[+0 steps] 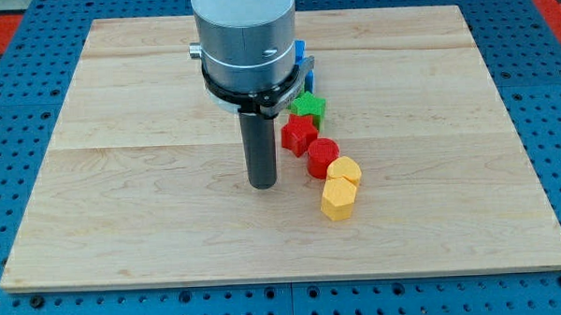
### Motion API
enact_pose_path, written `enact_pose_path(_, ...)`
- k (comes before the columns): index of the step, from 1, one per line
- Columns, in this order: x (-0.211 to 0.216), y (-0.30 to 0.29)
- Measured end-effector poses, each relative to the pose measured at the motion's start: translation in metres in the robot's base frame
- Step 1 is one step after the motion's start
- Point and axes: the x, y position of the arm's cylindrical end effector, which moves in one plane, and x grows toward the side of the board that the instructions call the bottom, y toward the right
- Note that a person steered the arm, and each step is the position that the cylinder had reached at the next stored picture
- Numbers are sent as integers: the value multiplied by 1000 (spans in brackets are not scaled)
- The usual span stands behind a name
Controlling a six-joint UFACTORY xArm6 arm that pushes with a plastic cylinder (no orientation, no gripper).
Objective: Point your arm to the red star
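The red star lies near the board's middle, in a diagonal row of blocks. My tip rests on the wood just left of and slightly below the red star, a short gap apart from it. A green star sits just above the red star. A red cylinder sits below and right of it.
Two yellow blocks continue the row: a yellow heart and a yellow hexagon. A blue block is partly hidden behind the arm's grey body. The wooden board lies on a blue perforated base.
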Motion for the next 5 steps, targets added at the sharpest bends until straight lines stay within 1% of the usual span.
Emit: enact_pose_path(5, 0, -4)
